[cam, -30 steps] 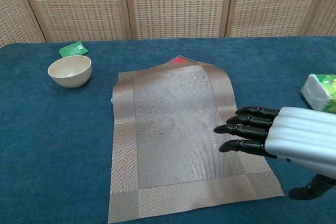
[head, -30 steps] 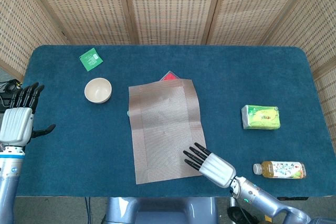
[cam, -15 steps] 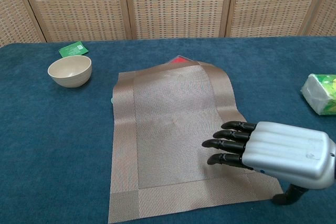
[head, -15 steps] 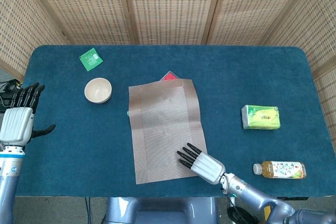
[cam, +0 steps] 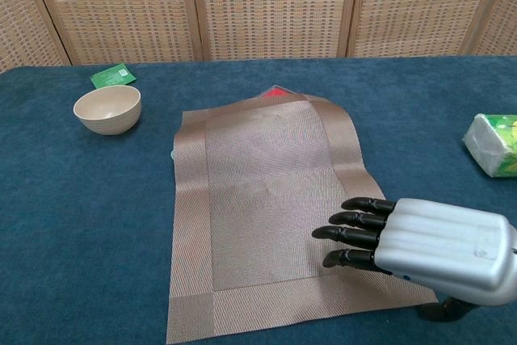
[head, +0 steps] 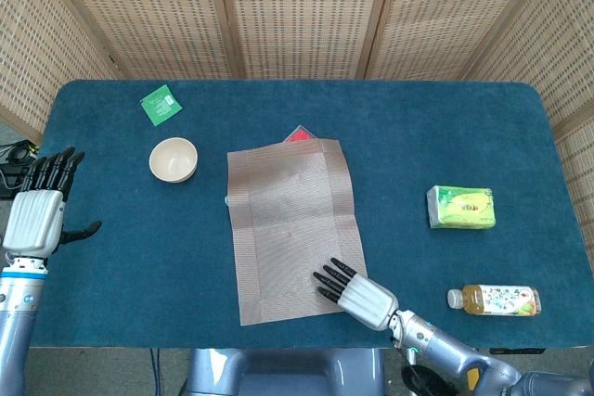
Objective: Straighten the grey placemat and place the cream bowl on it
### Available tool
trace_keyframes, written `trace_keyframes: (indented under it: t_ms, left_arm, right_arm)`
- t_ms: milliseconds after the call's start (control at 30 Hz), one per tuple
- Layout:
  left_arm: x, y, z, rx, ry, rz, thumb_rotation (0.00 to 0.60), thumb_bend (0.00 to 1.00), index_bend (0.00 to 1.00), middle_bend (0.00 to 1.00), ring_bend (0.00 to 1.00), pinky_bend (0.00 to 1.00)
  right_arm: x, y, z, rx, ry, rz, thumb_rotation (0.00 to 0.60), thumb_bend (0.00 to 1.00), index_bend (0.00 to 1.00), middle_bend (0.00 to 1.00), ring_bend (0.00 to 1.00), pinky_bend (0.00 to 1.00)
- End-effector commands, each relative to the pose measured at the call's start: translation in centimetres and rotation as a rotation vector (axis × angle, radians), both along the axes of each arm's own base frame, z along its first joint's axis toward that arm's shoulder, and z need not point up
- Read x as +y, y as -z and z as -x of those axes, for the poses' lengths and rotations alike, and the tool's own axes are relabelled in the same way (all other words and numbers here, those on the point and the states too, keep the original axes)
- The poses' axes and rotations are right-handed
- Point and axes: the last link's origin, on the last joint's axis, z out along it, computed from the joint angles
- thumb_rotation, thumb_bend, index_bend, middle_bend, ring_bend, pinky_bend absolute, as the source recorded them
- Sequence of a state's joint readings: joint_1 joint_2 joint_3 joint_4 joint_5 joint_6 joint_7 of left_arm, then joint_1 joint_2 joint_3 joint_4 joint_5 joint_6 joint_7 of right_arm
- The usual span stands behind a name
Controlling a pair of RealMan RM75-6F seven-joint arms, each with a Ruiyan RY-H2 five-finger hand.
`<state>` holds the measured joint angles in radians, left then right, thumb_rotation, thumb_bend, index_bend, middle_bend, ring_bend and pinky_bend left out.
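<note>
The worktop [head: 464,127], covered in dark blue cloth, fills most of the head view; its near edge is cut off by the bottom of the frame in the chest view. Woven screens [head: 297,6] close off the back and both sides.

The grey placemat [head: 292,229] lies at frame centre, long side running away from the robot, skewed slightly, its far right corner lifted in a shallow wave. It hides most of a red item [head: 297,134], of which only a corner shows past the far edge; what this item is cannot be told. A small pale speck at the mat's left edge is too small to identify.

Right hand [head: 357,292], lower centre of the head view: palm down, fingers [cam: 355,236] straight and apart, holding nothing. Fingertips overlie the mat's near right corner; whether they press on it cannot be told. The thumb is mostly hidden under the palm in the chest view.

Left hand [head: 37,215], far left edge of the head view: fingers extended and spread, empty, over the worktop's left border, well apart from everything. Not seen in the chest view.

Cream bowl [head: 174,159]: upright on the cloth, upper left of the mat, near it but not touching. Open cloth lies between bowl and left hand.

Green tissue pack [head: 460,207] and bottle [head: 494,300] lie at right, well apart from the mat; the pack is cut by the right frame edge in the chest view. Green packet [head: 161,104] sits beyond the bowl, upper left.
</note>
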<state>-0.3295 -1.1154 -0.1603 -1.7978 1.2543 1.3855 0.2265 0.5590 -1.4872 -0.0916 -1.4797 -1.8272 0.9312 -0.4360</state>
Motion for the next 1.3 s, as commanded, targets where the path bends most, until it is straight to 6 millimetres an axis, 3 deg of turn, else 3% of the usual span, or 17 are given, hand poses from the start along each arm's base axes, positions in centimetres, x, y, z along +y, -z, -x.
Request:
trace_keyframes:
  t_ms: [33,667,833,933,1100,1300]
  left_arm:
    - [0.0,0.1,0.0,0.002,-0.001,0.002,0.600,0.00,0.00,0.00,0.00,0.00]
    - [0.0,0.3,-0.1,0.001,0.003,0.018,0.600,0.00,0.00,0.00,0.00,0.00]
    - [0.0,0.3,-0.1,-0.001,0.004,0.019,0.600,0.00,0.00,0.00,0.00,0.00]
    - [0.0,0.4,-0.2,0.001,0.005,0.020,0.600,0.00,0.00,0.00,0.00,0.00]
    - [0.0,0.5,-0.2,0.002,0.006,0.023,0.600,0.00,0.00,0.00,0.00,0.00]
    - [0.0,0.5,-0.2,0.003,0.006,0.024,0.600,0.00,0.00,0.00,0.00,0.00]
  right_arm:
    - [0.2,0.0,0.1,-0.002,-0.003,-0.002,0.600,0.00,0.18,0.00,0.00,0.00]
    - [-0.5,0.8,0.6,0.006,0.004,0.016,0.600,0.01,0.18,0.00,0.00,0.00]
    - [-0.7,0.7,0.3,-0.026,0.006,0.018,0.600,0.32,0.20,0.00,0.00,0.00]
    - [-0.9,0.4,-0.1,-0.061,0.001,0.020,0.600,0.45,0.20,0.00,0.00,0.00]
    - [-1.4,0.2,-0.3,-0.075,0.003,0.027,0.600,0.54,0.21,0.00,0.00,0.00]
    - [-1.5,0.1,-0.2,-0.072,0.001,0.026,0.600,0.55,0.24,0.00,0.00,0.00]
